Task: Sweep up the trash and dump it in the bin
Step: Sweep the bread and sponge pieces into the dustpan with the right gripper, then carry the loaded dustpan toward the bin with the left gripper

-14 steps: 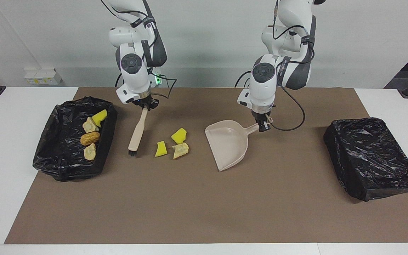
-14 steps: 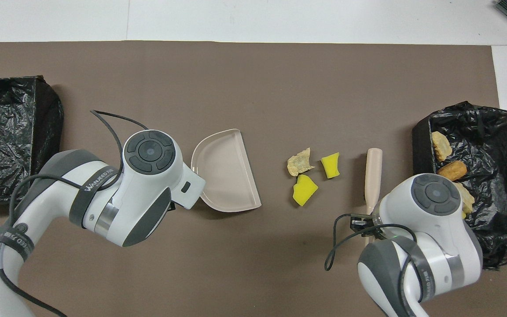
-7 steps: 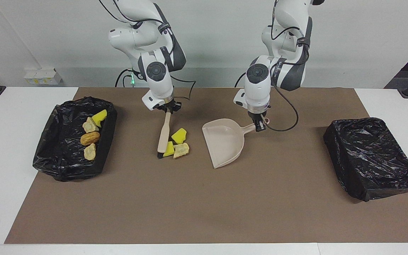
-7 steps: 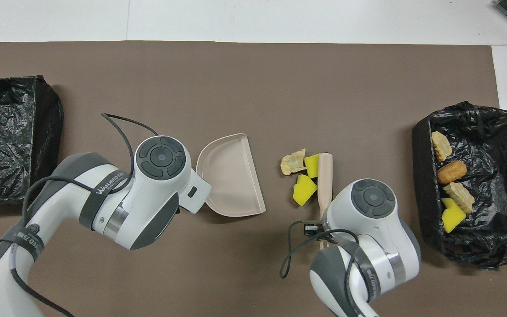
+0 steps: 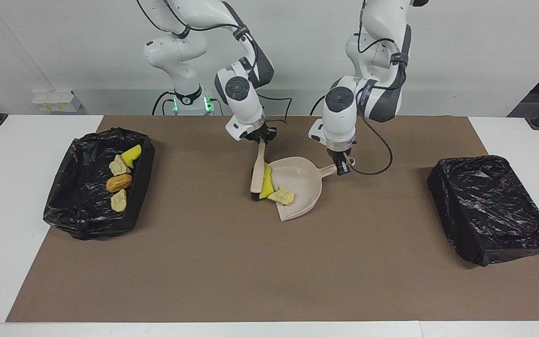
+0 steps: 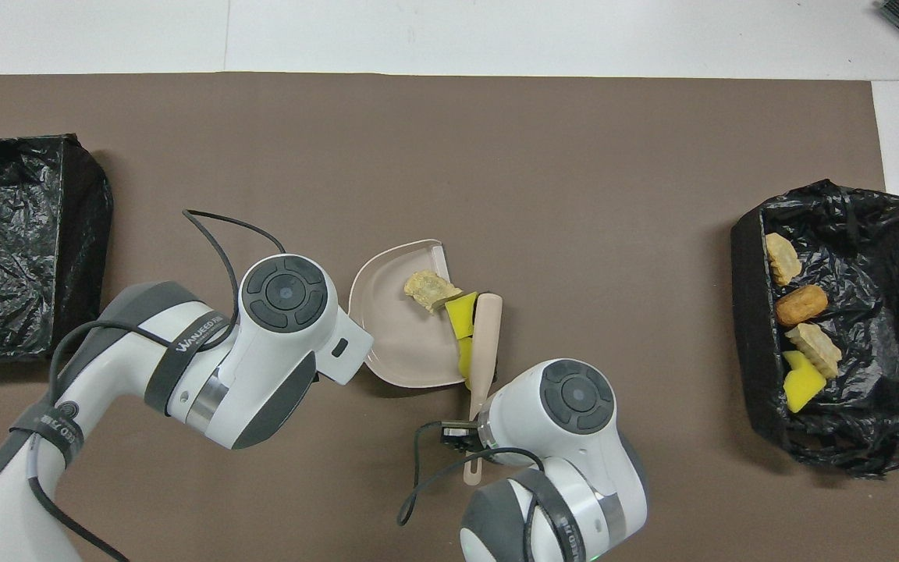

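My right gripper point(image 5: 261, 139) is shut on the handle of a beige brush point(image 5: 257, 171) whose bristles rest on the mat at the open lip of a beige dustpan point(image 5: 303, 180). My left gripper point(image 5: 342, 167) is shut on the dustpan's handle and holds the pan flat on the mat. A pale beige lump point(image 5: 282, 195) lies in the pan. Two yellow sponge chunks point(image 6: 461, 314) sit pressed between the brush point(image 6: 485, 336) and the pan's lip point(image 6: 449, 367). Several more scraps, among them an orange-brown lump point(image 5: 119, 182), lie in the black-lined bin point(image 5: 144, 173) at the right arm's end.
A second black-lined bin point(image 5: 489, 206) stands at the left arm's end of the brown mat point(image 5: 269, 271); it also shows in the overhead view point(image 6: 20, 242). White table edges frame the mat.
My right gripper has swept the brush toward the left arm's end, pushing the three scraps up to and into the dustpan. My left gripper has shifted the pan slightly toward them.
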You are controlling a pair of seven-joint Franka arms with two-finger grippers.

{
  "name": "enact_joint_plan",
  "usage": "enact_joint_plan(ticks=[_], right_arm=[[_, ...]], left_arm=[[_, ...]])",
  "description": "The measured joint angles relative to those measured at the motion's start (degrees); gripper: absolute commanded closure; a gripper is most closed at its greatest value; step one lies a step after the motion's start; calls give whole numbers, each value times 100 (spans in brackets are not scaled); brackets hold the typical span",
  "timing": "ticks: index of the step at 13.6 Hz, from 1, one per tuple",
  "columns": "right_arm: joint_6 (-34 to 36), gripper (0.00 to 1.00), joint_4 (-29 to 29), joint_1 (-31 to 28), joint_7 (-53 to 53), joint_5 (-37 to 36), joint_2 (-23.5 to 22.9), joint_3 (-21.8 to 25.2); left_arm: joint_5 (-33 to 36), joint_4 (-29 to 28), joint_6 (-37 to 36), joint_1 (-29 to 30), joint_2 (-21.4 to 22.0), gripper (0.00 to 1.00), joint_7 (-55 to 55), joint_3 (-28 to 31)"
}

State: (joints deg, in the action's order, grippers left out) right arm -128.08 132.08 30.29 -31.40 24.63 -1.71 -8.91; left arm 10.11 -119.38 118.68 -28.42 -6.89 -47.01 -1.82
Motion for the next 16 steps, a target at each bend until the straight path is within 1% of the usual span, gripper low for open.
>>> enact_joint_plan(ticks=[3,4,6,9,11,13,16], right_arm=[[24,100,-317,221,-256,95,15,-5],[186,100,-419,218,-253,95,70,15],[873,100,-598,60,-134,-23,345,63],[2141,100,-945,-306,39,-903,792,92],[2820,100,-1248,-370,93,-1611,864,96],[3441,100,-1579,-608,576,-2083,884,101],[3899,100,-1880,-1219,1453,-2276,915,116]], left_arm=[[12,-252,472,2,42,100,-180,30],[12,-287,560,2,43,100,-206,24],[12,-292,593,2,43,100,-222,17],[8,-288,654,6,43,100,-242,14],[-53,-281,673,52,47,100,-278,22],[-287,-277,687,204,82,100,-549,36],[-644,-243,694,597,260,100,-1104,48]])
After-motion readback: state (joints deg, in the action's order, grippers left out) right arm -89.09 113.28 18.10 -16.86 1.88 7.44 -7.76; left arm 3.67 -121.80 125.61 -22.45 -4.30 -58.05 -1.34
